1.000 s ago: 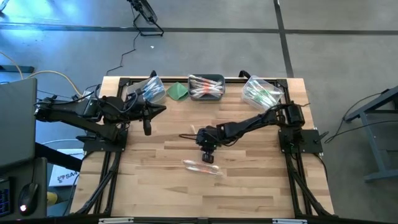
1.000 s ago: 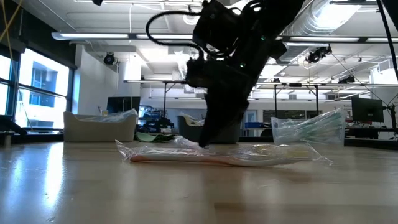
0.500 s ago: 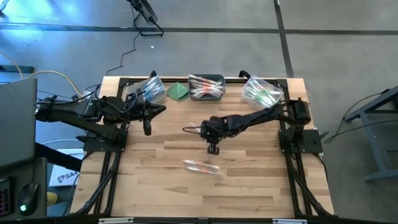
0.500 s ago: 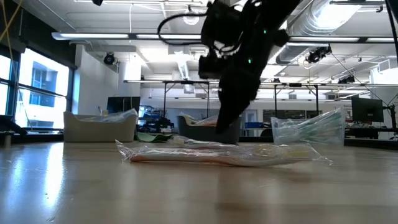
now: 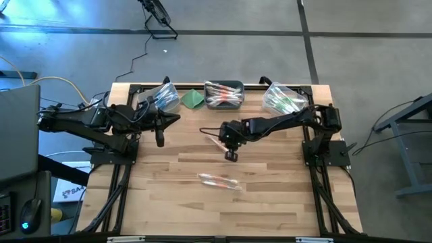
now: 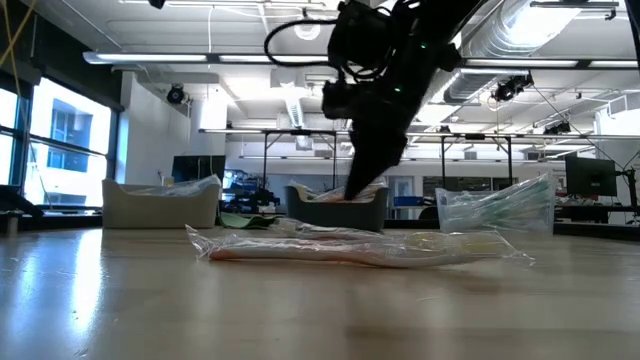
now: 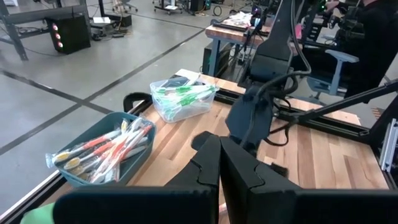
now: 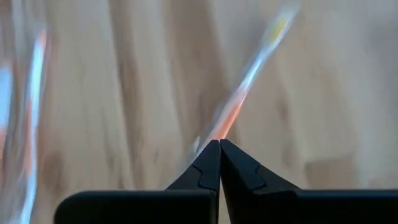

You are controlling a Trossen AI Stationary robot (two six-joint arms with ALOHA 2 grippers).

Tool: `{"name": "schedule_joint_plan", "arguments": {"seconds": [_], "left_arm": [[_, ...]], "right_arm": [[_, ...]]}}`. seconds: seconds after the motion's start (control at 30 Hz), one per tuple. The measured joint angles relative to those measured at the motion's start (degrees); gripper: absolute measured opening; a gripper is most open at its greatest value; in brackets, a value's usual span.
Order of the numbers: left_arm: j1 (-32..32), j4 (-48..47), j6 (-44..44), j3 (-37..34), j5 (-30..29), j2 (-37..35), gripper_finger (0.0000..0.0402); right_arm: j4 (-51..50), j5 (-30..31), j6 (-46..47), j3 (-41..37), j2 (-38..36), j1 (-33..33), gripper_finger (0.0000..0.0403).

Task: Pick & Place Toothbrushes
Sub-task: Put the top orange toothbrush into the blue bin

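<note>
My right gripper (image 5: pixel 231 156) is over the table's middle, shut and empty above one pale toothbrush with an orange part (image 8: pixel 231 116), which also shows in the high view (image 5: pixel 216 141). In the low view this gripper (image 6: pixel 361 191) hangs clear of the table. More toothbrushes (image 5: pixel 219 181) in see-through wrap lie flat on the table toward the near edge and also show in the low view (image 6: pixel 350 250). My left gripper (image 5: pixel 160 140) waits shut and empty at the table's left; its shut fingers (image 7: pixel 219 163) show in its wrist view. My right gripper pinches nothing between its two fingertips, coming from above and pointing down. The stick runs out past the fingers toward its pale end (image 8: pixel 278 26). It lies on the table; the fingers hide the rest.
Along the far edge stand a clear bin (image 5: pixel 164 96) at the left, a dark bin (image 5: pixel 223 102) of orange toothbrushes in the middle and a clear bin (image 5: pixel 283 100) of green ones at the right. A folded green cloth (image 5: pixel 194 99) lies between the left two.
My right gripper has risen from the toothbrushes on the table and gone toward the far edge, carrying nothing. The wrapped toothbrushes have stayed where they lay.
</note>
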Motion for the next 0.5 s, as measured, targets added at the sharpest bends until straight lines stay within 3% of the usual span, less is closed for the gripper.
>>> {"name": "schedule_joint_plan", "arguments": {"seconds": [0.23,0.5], "left_arm": [[0.0,0.0,0.0,0.0,0.0,0.0,0.0],[0.0,0.0,0.0,0.0,0.0,0.0,0.0]], "right_arm": [[8.8,4.1,3.1,0.1,0.0,-0.1,0.0029],[10.0,4.1,4.9,0.1,0.0,0.0,0.0145]]}}
